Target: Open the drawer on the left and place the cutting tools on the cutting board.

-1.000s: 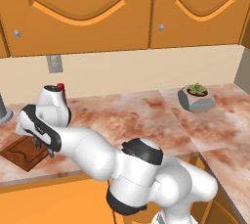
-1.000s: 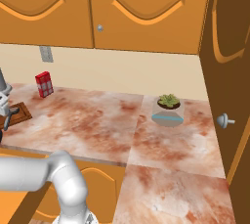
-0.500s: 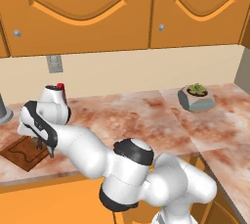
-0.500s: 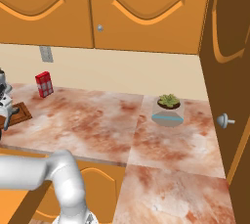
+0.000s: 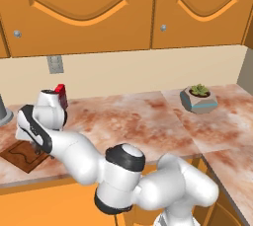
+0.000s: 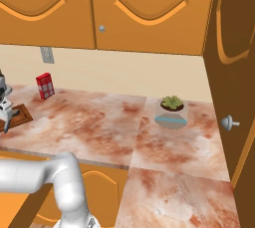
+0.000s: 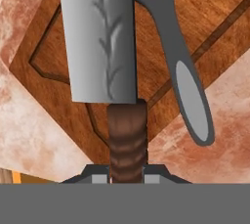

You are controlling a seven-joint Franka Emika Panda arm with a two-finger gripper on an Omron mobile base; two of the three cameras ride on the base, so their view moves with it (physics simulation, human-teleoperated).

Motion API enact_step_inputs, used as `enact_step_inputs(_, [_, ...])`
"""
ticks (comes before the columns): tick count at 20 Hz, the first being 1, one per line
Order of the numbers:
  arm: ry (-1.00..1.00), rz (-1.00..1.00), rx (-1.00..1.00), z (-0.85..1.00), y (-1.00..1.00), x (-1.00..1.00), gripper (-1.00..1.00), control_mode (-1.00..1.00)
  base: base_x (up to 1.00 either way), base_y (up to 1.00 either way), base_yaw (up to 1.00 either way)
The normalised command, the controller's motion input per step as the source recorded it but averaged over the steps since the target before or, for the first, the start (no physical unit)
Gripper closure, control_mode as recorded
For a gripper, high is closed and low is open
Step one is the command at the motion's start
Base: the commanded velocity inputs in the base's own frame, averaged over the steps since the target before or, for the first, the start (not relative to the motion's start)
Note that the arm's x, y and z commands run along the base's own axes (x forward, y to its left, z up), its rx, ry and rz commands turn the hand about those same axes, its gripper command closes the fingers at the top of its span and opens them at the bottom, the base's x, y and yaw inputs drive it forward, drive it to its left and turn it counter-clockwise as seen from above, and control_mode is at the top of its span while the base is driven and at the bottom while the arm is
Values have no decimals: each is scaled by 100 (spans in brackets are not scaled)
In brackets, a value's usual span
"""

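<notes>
Two tools concern us. From the left base view, we hover our gripper (image 5: pixel 34 143) low over the cutting board (image 5: pixel 20 156), so the drop is short. In the right base view the board (image 6: pixel 22 115) sits at the counter's (image 6: pixel 99 127) far left edge. In the hand view our jaws clamp the knife (image 7: pixel 105 47) by its dark handle, blade over the board, while the peeler (image 7: pixel 183 66) already lies there (handle overhanging the counter).
</notes>
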Motion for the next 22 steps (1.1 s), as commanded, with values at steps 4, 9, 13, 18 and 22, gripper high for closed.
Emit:
enact_step_inputs(4, [0, 0, -4, -4, 20, 15, 100, -100, 0, 0, 0])
enact_step_inputs(9, [0, 0, -4, -3, 24, 24, 100, -100, 0, 0, 0])
enact_step_inputs(13, [3, 0, -2, -15, 19, 20, 100, -100, 0, 0, 0])
enact_step_inputs(18, [9, 0, -1, -32, 16, 6, 100, -100, 0, 0, 0])
enact_step_inputs(22, [6, 0, 0, -22, 17, 0, 100, -100, 0, 0, 0])
